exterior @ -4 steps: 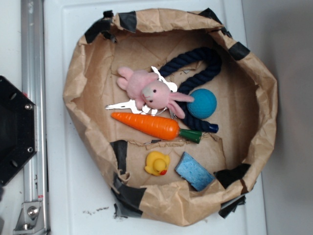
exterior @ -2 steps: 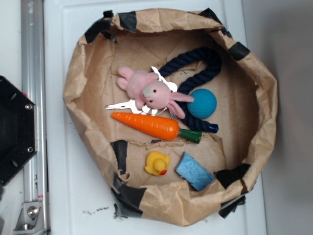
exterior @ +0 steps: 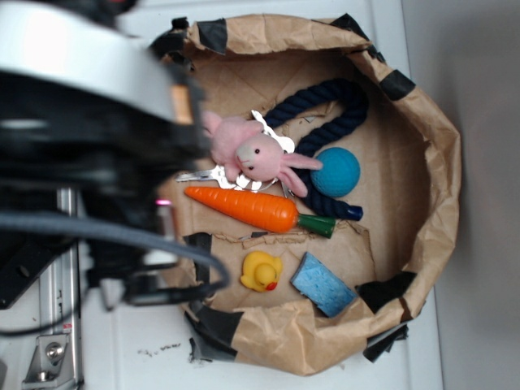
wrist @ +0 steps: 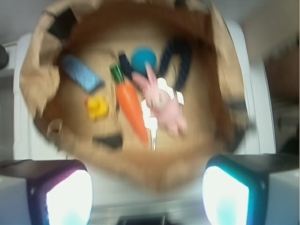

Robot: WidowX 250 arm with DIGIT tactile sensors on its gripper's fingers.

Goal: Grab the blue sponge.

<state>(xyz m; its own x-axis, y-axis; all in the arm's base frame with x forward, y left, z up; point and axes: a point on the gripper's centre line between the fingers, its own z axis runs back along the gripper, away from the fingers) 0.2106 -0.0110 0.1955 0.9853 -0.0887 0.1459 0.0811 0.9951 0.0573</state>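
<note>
The blue sponge [exterior: 323, 284] is a small light-blue speckled block lying at the front right of the brown paper bowl [exterior: 439, 162], just right of the yellow duck [exterior: 261, 270]. In the blurred wrist view the sponge [wrist: 80, 72] shows at the upper left. My gripper [wrist: 147, 187] is open, its two fingers wide apart with nothing between them, hovering high over the bowl's near rim and far from the sponge. In the exterior view my arm [exterior: 89, 146] looms blurred over the bowl's left side, and the fingers cannot be made out there.
Inside the bowl lie an orange carrot [exterior: 253, 208], a pink plush bunny [exterior: 252, 153] over silver keys [exterior: 199, 175], a teal ball [exterior: 335, 171] and a navy rope [exterior: 325, 110]. Black tape patches mark the crumpled rim. A metal rail [exterior: 55, 325] runs along the left.
My arm has swung into the exterior view from the left and now covers the bowl's left rim. The objects in the bowl have not moved.
</note>
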